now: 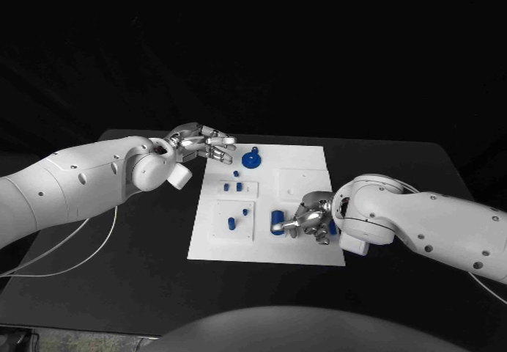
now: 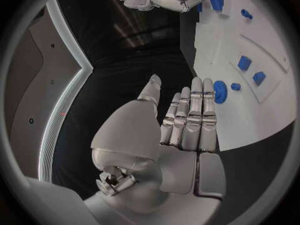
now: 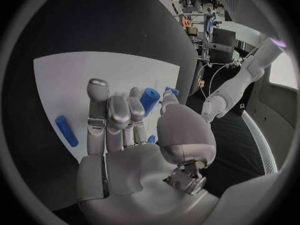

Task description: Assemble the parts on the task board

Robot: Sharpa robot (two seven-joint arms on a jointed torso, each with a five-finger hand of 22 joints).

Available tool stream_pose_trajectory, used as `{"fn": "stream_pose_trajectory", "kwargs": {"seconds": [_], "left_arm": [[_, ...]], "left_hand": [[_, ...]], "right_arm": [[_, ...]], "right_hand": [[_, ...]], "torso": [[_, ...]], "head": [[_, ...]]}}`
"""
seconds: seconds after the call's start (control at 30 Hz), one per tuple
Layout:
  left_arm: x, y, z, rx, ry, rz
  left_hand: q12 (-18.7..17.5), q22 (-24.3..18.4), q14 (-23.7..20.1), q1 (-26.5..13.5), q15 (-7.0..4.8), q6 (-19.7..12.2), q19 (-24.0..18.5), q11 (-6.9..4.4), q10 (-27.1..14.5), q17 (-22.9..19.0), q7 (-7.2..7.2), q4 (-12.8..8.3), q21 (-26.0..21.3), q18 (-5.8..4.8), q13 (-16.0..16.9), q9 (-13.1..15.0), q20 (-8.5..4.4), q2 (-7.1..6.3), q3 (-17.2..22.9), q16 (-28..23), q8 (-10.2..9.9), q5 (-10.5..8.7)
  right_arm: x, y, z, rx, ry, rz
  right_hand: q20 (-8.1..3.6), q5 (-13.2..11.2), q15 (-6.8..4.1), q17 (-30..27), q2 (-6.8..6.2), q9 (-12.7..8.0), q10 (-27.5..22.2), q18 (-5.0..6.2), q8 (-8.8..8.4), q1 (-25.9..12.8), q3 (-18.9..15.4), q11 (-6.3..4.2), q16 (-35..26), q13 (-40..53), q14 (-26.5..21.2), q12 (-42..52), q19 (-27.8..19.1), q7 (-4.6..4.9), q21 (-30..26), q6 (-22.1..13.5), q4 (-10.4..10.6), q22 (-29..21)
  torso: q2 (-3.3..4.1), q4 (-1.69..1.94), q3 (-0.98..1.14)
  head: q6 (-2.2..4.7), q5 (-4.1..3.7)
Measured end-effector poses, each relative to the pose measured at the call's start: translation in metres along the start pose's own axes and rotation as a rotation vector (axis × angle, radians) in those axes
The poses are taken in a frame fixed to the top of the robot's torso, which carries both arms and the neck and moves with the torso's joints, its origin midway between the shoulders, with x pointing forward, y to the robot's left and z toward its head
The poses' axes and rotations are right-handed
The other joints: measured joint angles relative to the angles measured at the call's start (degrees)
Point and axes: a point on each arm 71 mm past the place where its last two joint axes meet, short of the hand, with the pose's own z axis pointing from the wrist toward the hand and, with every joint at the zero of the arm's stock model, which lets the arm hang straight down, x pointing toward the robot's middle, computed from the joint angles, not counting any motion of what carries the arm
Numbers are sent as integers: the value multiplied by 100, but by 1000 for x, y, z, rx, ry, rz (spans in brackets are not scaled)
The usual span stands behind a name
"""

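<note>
The right silver hand (image 1: 308, 218) is holding nothing, hovering near a short blue cylindrical part (image 3: 149, 99) on the near right area of the white rectangular task board (image 1: 306, 163) lying on the black desk (image 1: 127, 257). The left silver hand (image 1: 201, 144) is holding nothing, fingers extended, at the board's far left corner, beside a round blue knob-shaped part (image 1: 251, 158). A blue rod-shaped part (image 3: 66, 130) is lying on the board near the right hand.

black table (image 1: 127, 242), white cable (image 1: 64, 253) trailing across its left part
</note>
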Motion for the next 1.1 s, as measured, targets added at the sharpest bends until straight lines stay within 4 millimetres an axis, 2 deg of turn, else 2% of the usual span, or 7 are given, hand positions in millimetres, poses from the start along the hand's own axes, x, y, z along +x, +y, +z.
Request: {"fn": "stream_pose_trajectory", "kwargs": {"seconds": [0.27,0.43,0.63,0.77,0.9,0.97,1.1], "left_arm": [[0,0,0,0,1,0],[0,0,0,-1,0,1],[-1,0,0,-2,0,1],[-1,0,-1,-2,-1,1],[-1,1,-1,-3,-2,2],[-1,1,-1,-3,-2,2],[-1,1,-1,-4,-1,2]], "left_hand": [[0,0,0,0,0,0,0,0,0,0,0,0,0,0,0,0,0,0,0,0,0,0],[0,1,0,0,0,0,0,0,0,0,0,0,0,0,0,0,0,0,0,0,0,0],[0,1,0,0,0,1,0,0,0,0,1,0,0,0,0,0,0,0,0,0,0,0],[0,1,0,0,0,1,0,0,0,0,1,0,0,0,0,0,0,0,0,0,0,0],[0,1,0,0,0,1,0,0,0,0,1,0,0,0,0,0,0,0,0,0,0,0],[0,1,0,0,0,1,0,0,0,0,1,0,0,0,0,0,0,0,0,0,0,0],[0,1,0,0,0,1,0,0,0,0,1,0,0,0,0,0,0,0,0,0,0,0]], "right_arm": [[1,2,0,-6,3,0],[1,1,-2,-8,4,0],[2,-3,-5,-8,12,-4],[4,-6,-6,-7,20,-7],[4,-7,-6,-5,25,-10],[4,-7,-5,-4,27,-10],[4,-7,-3,-3,28,-10]], "right_hand": [[0,30,0,0,0,0,0,0,0,0,23,0,0,0,0,0,0,0,0,0,-7,0],[0,226,0,0,154,0,0,0,0,154,-110,0,0,7,0,0,0,2,0,5,-398,9],[0,501,0,0,168,0,0,0,0,167,-152,0,0,7,0,0,0,2,0,41,-483,10],[0,853,0,0,191,0,0,0,0,190,-210,0,0,7,0,0,0,2,0,41,-541,9],[0,1506,0,0,263,0,0,0,0,262,-299,0,0,6,0,0,0,2,0,40,-630,9],[0,1688,0,0,296,0,0,0,0,295,-329,0,0,6,0,0,0,2,0,40,-660,9],[-12,1864,0,0,376,0,0,0,0,292,-391,0,0,6,0,0,12,-16,0,58,-700,9]], "torso": [[0,2,0],[0,2,1],[0,-1,1],[0,-2,3],[1,-2,3],[1,-2,3],[3,1,1]], "head": [[12,-7],[12,-9],[20,-2],[24,1],[25,1],[25,2],[14,-2]]}}
